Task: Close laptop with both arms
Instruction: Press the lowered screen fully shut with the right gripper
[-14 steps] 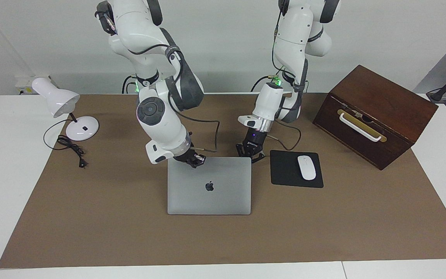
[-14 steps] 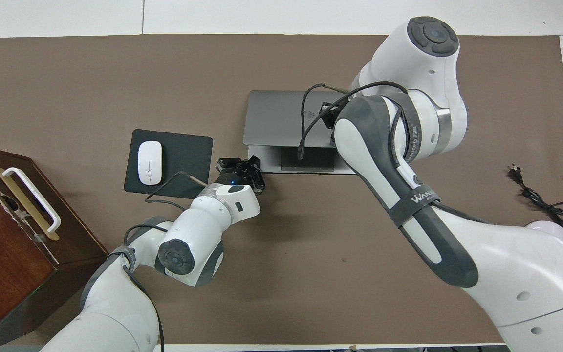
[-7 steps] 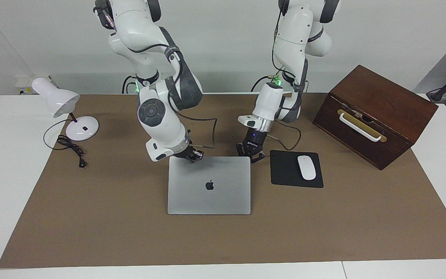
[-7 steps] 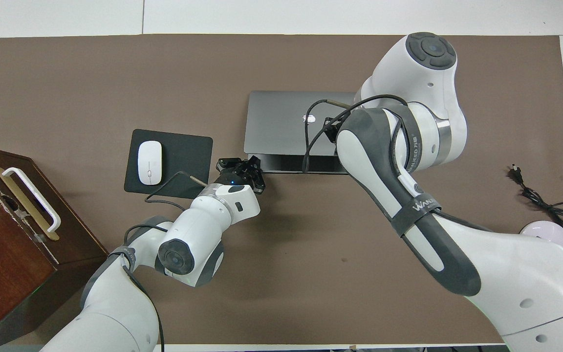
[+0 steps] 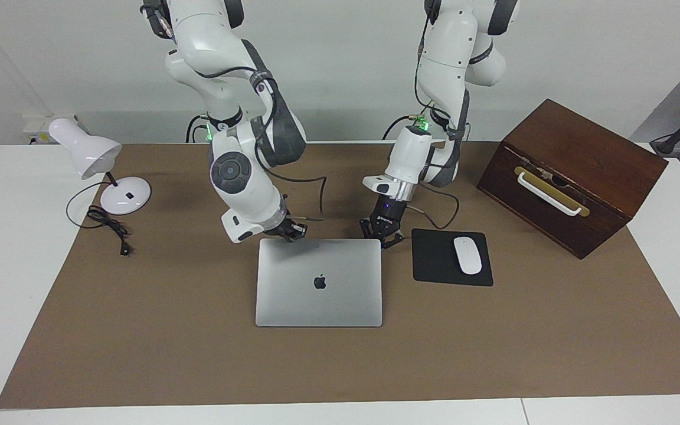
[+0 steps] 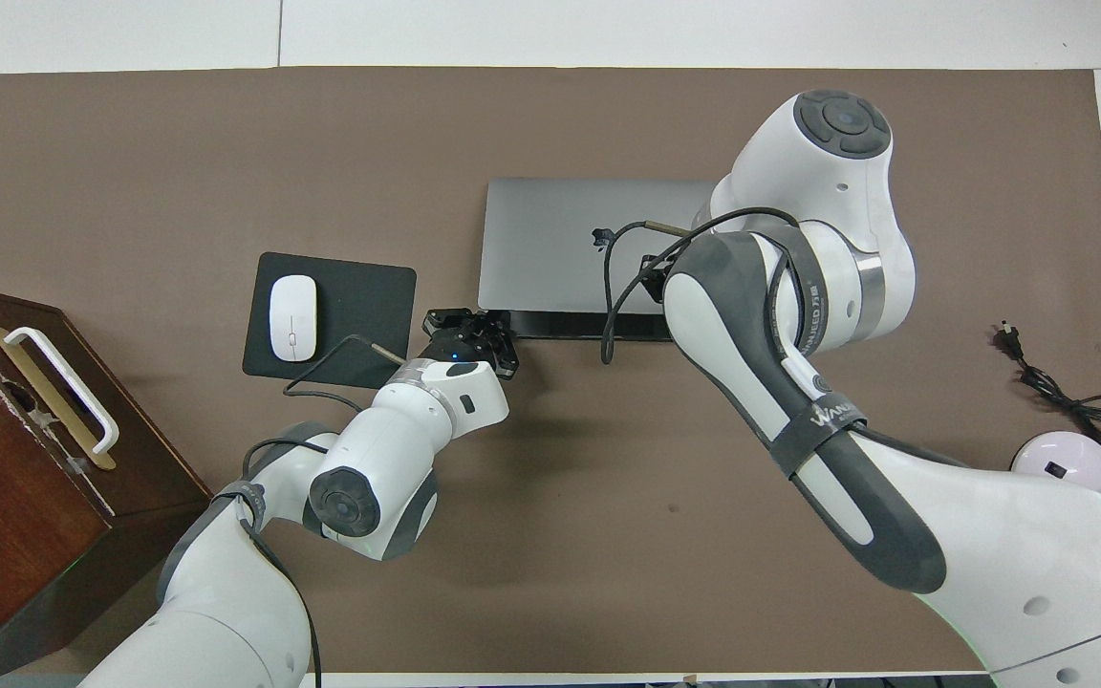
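Right claw (image 5: pixel 293 231): fingertips pressed together, nothing between them; it sits at the laptop's robot-side edge, at the corner toward the right arm's end of the desk, and contact with the lid cannot be told.
Left claw (image 5: pixel 382 235): fingertips together, holding nothing; low at the laptop's robot-side corner toward the left arm's end, just beside the mouse pad.
Wooden box (image 5: pixel 570 174): dark brown with a white handle, at the left arm's end of the desk, near the robots.
Lamp (image 5: pixel 101 165): white, at the right arm's end, its black cord (image 5: pixel 110 224) coiled on the mat beside it.
Mouse pad (image 5: pixel 434 260): black, just beside the laptop toward the left arm's end, carrying a white mouse (image 5: pixel 467 255).
Laptop (image 5: pixel 319 282): silver-grey, mid-desk on the brown mat (image 5: pixel 198 354); lid lowered almost flat, logo facing up, with a thin dark gap showing along the robot-side edge in the overhead view.
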Controlling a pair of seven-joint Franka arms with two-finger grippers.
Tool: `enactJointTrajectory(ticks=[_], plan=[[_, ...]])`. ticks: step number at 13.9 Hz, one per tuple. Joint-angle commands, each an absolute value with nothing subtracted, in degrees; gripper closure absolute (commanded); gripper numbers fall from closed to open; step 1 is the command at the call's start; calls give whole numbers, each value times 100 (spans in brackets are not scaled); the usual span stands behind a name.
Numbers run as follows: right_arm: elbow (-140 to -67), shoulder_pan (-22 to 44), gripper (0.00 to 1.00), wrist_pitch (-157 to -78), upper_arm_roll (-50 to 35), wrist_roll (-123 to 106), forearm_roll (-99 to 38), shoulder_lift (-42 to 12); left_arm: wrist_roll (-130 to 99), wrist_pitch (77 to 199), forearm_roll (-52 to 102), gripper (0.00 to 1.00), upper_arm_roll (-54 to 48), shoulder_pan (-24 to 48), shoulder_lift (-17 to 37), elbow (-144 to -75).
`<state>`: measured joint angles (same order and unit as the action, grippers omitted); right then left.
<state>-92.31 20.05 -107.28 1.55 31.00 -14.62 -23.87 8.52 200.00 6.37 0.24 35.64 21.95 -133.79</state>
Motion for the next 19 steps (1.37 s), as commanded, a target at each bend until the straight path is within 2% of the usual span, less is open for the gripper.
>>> enactJointTrajectory(ticks=[1,19], plan=[[-9562,1942,100,-10793,114,2927,-1398,-2153,940,20074,571,100,26,3498,2470,-13307],[-9870,2048,100,-10837,97,3014,-1397,-2013,940,20074,580,100,26,3507,2470,-13315]])
